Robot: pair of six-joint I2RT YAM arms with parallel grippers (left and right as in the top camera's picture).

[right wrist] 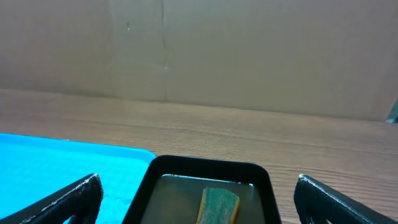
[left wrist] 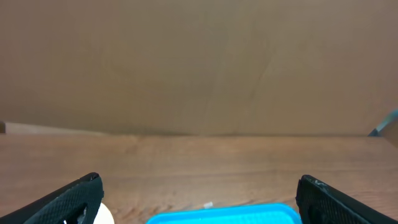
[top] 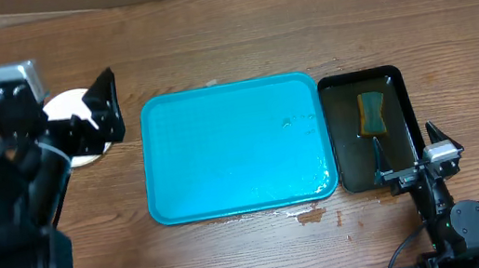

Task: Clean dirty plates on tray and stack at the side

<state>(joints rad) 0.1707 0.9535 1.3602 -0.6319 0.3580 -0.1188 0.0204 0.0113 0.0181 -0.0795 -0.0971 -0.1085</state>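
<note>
- Left gripper [top: 103, 111], spread empty, is hovering by the plates [top: 74, 105]; we are risking knocking them.
- Right gripper [top: 407, 153], also released, is hanging near the black tray [top: 396, 74], risking clipping it.

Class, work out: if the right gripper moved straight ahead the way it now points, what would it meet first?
Probably the sponge lying in the black tray, straight ahead of the open right gripper. Its height is unclear; it might pass above toward the cardboard wall.
</note>
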